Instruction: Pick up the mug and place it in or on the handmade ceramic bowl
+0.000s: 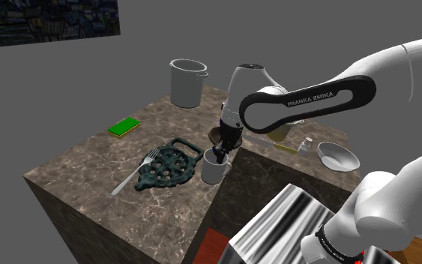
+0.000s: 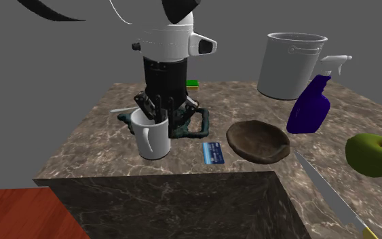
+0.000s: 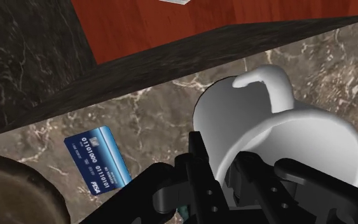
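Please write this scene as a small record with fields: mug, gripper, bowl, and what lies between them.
mug: white mug, upright, next to the dark trivet
gripper: gripper at the mug's rim; fingers clasp its wall, one inside, one outside
bowl: brown bowl, empty, to the mug's right in the second exterior view
between: blue card flat on the counter

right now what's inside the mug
One finger of the end effector dips inside the white mug; the other is outside its wall. The inner wall looks bare; the end effector hides its bottom.
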Robot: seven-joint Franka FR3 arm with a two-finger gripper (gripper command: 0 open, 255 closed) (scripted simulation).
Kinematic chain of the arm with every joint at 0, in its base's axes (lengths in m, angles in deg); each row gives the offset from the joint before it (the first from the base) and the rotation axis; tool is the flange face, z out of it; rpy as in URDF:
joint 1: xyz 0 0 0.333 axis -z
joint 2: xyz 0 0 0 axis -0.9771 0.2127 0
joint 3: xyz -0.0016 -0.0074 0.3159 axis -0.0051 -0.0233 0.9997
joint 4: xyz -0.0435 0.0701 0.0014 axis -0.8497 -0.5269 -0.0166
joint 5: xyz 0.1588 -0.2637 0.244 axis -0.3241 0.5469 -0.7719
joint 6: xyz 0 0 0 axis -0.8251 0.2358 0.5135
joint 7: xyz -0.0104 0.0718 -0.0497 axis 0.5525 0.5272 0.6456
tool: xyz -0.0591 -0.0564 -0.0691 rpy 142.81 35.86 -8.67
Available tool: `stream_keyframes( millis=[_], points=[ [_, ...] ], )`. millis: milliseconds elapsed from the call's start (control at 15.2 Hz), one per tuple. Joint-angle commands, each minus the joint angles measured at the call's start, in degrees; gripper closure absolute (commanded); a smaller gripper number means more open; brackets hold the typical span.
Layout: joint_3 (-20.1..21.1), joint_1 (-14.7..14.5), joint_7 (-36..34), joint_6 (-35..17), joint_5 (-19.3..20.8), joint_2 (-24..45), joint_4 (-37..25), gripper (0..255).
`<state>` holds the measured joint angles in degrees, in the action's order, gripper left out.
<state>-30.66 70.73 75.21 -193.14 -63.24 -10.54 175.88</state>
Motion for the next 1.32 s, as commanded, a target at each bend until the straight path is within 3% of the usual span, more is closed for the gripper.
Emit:
stream_keyframes(
  millis=[0,792,1254],
  points=[
    [-0.1,0.0,0.0,1.7,0.0,-0.8,-0.8,255],
    [-0.8,0.1,-0.2,11.4,0.0,-4.3,-7.1,255],
    [-6.6,4.4,8.5,13.1,2.4,-0.1,-12.2,255]
  ],
)
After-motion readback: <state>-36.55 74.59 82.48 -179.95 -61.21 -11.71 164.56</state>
